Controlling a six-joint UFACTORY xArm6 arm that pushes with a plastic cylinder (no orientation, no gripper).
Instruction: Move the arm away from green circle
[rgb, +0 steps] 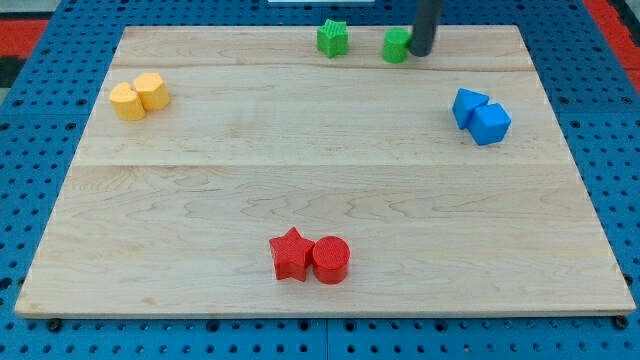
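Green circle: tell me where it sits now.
The green circle sits near the view's top edge, right of centre, with my tip against its right side and the green star to its left.

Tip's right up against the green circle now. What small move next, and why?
Probably slide my tip toward the view's right and slightly down. It sits against the right side of the green circle, so moving right opens a gap without pushing it; the blue blocks lie farther off.

This looks like a robotics lab. A pale wooden worktop (320, 150) lies on a blue pegboard base (30, 200) full of evenly spaced holes. Red matting (30, 25) shows at the top corners.
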